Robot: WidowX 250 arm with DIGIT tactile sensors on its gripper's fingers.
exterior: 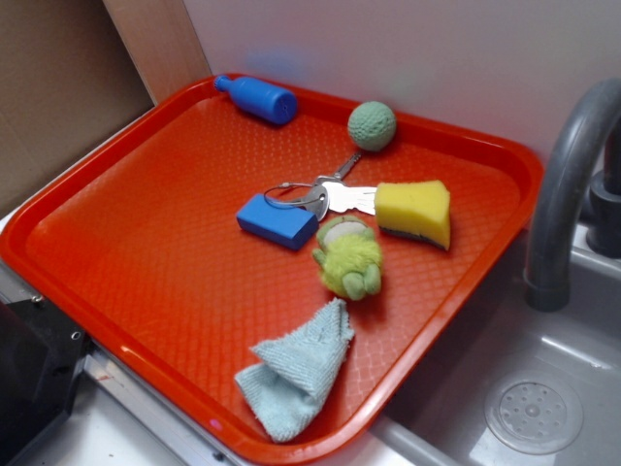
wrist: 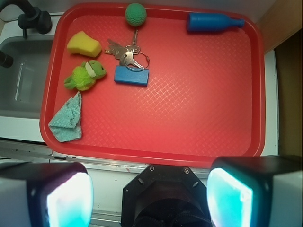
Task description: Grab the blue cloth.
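In the wrist view the gripper [wrist: 149, 201] shows two blocky dark fingers [wrist: 45, 196] with pale faces glowing cyan. Between them sits a black, angular mount [wrist: 165, 194] with two small silver screws [wrist: 152, 169] near its top edge.

A plain white wall [exterior: 408, 49] stands at twelve o'clock. A grey sink [exterior: 543, 388] with a curved faucet [exterior: 568, 184] sits at four o'clock.

blue cloth [wrist: 66, 120] | tray [wrist: 199, 109] corner | pincer [wrist: 149, 198] apart, wide
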